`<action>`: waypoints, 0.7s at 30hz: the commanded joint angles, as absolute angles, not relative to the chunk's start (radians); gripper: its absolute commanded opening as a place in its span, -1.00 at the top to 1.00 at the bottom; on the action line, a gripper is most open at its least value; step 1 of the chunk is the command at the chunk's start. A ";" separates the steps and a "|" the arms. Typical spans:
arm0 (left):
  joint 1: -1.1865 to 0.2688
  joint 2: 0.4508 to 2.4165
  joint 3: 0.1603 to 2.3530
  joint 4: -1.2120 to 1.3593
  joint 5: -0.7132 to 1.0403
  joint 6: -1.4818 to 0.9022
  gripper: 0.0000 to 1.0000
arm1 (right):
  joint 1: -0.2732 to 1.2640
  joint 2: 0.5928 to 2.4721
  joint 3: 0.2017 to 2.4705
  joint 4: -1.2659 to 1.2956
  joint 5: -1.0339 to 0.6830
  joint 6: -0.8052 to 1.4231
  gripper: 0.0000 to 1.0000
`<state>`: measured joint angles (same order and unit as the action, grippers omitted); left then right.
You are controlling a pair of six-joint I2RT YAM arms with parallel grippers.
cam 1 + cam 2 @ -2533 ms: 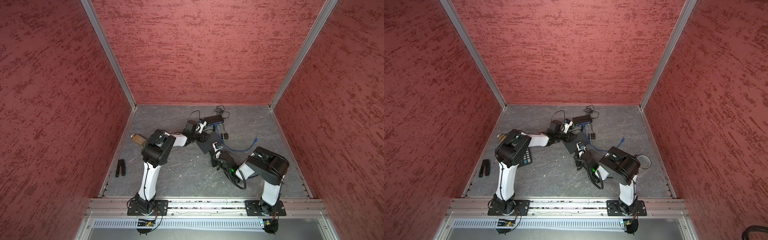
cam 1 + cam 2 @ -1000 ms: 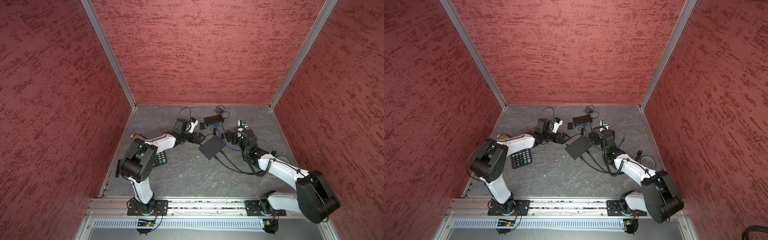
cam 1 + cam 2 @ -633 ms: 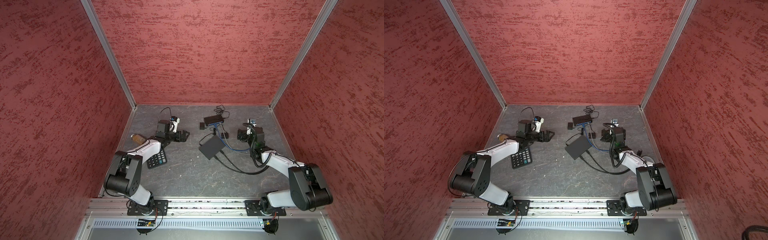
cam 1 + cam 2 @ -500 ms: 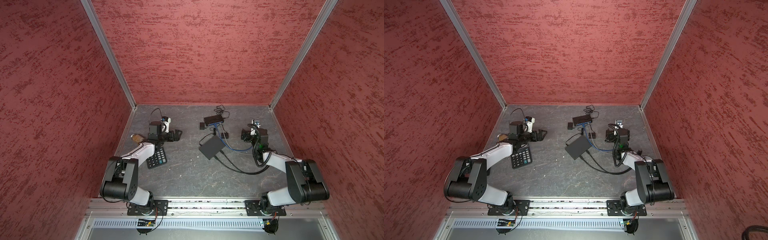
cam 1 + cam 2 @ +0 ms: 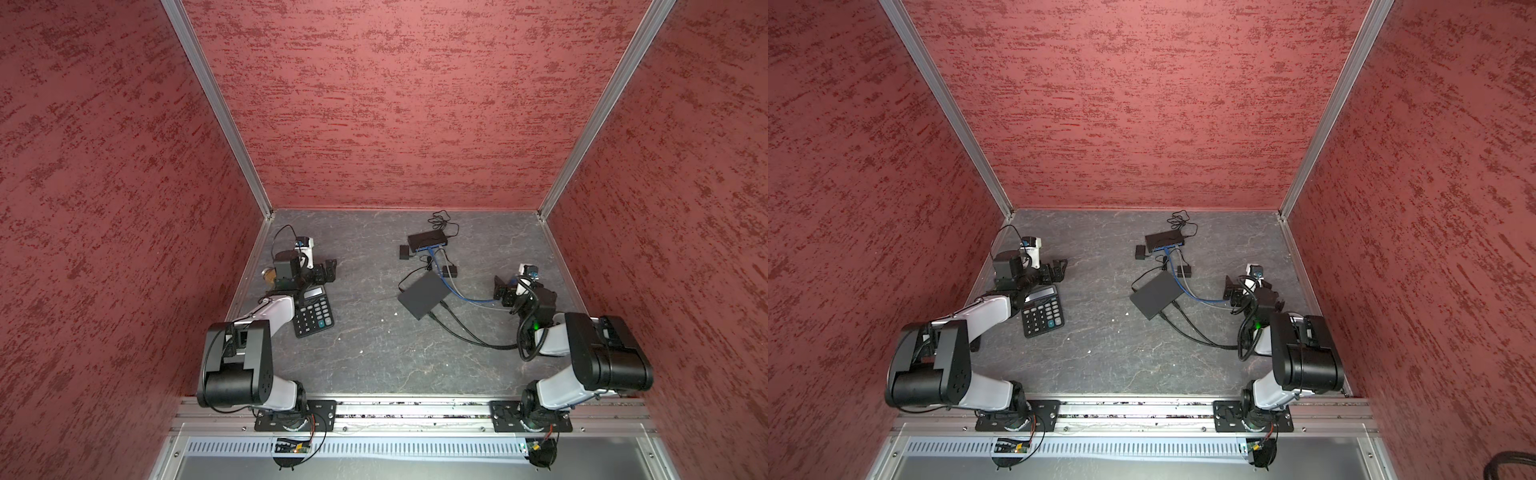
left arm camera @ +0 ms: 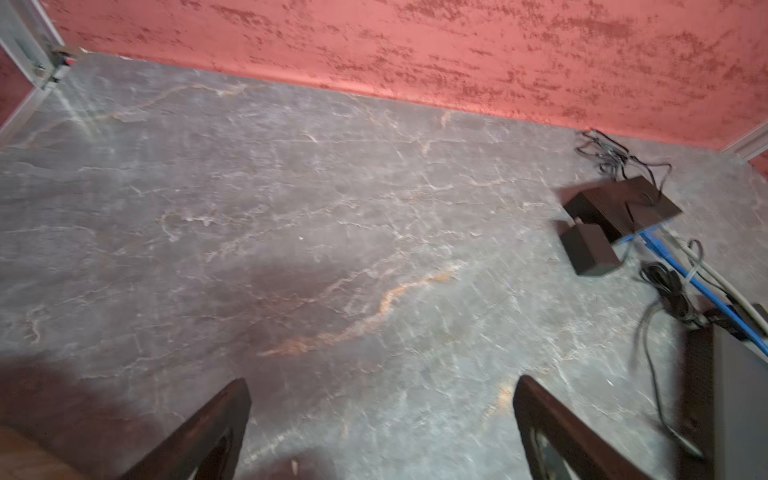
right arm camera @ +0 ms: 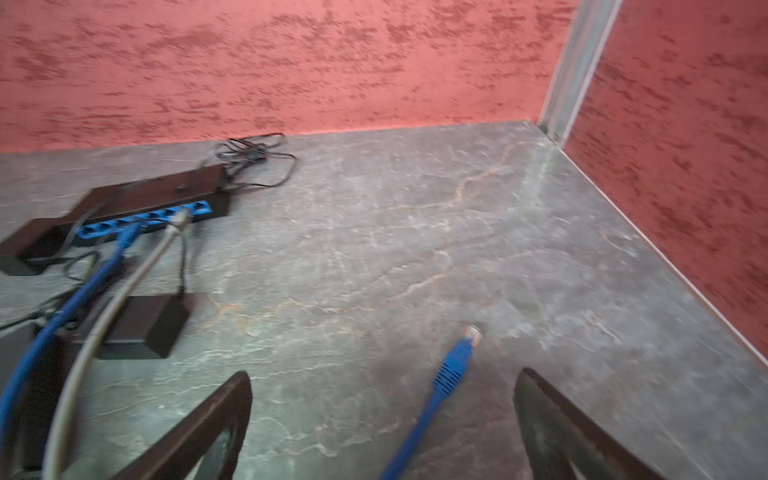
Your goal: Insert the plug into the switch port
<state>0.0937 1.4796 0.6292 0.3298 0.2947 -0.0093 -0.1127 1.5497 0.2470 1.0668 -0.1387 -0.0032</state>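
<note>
— To the right of the switch (image 5: 428, 239), nearer the arm bases, how does the right gripper (image 7: 382, 376) stand?

— Spread wide, holding nothing. Its fingers (image 7: 224, 411) sit over the grey surface (image 5: 374, 345).

— And the plug?

— A loose plug (image 7: 461, 353), blue with a clear tip, lies on the surface between those fingers and touches neither. A second plug (image 7: 126, 235), also blue, sits in a port on the switch's blue front. A grey cable (image 7: 124, 286) is plugged in beside it.

— Are the two plugs joined?

— In both top views a blue cable (image 5: 465, 297) runs from the switch front toward the right gripper. The gripper hides its last stretch, so I cannot tell.

— The left gripper (image 6: 381, 382)?

— Also wide and empty, well to the left of the switch, over bare surface. A calculator (image 5: 314, 312) lies on that same side, just nearer the bases than the gripper.

— What else is around the switch?

— A flat black box (image 5: 424, 296) lies in front of it, with dark cables leading off. An adapter (image 5: 404, 252) sits just beside the switch's left end. A second adapter (image 5: 450, 272) lies between switch and box. A thin cord (image 5: 442, 220) is bunched behind the switch.
</note>
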 commanded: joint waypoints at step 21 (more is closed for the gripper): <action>0.116 1.491 0.425 0.773 0.372 0.031 -0.99 | -0.110 1.547 0.263 1.192 -0.057 0.064 -0.98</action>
